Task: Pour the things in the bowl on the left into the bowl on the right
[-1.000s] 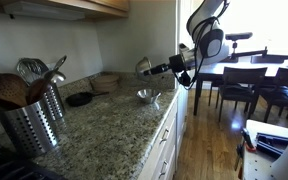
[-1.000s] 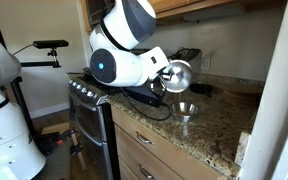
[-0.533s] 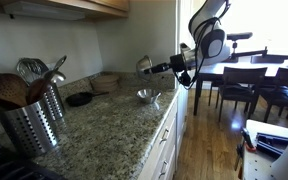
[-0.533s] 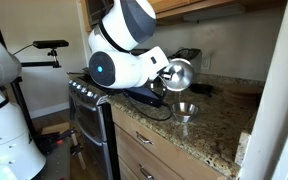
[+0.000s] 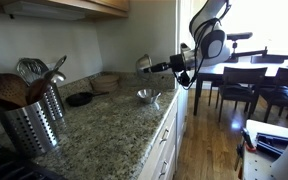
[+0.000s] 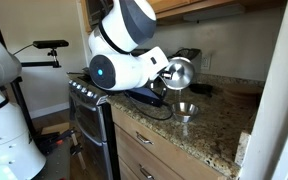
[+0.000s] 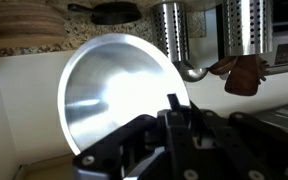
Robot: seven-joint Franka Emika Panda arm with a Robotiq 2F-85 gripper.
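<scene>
My gripper (image 5: 156,67) is shut on the rim of a shiny steel bowl (image 5: 143,64) and holds it tipped on its side above the counter; it also shows in an exterior view (image 6: 178,74). In the wrist view the held bowl (image 7: 114,90) takes up the middle of the frame, its inside looks bare, and the jaws (image 7: 174,110) pinch its rim. A second small steel bowl (image 5: 148,97) stands on the granite counter just below; it also shows in an exterior view (image 6: 186,110).
A steel utensil holder (image 5: 32,118) with spoons stands at the counter's near end. A black pan (image 5: 80,99) and a stack of wooden plates (image 5: 107,79) sit by the wall. A stove (image 6: 84,95) adjoins the counter. Dining chairs (image 5: 239,90) stand beyond.
</scene>
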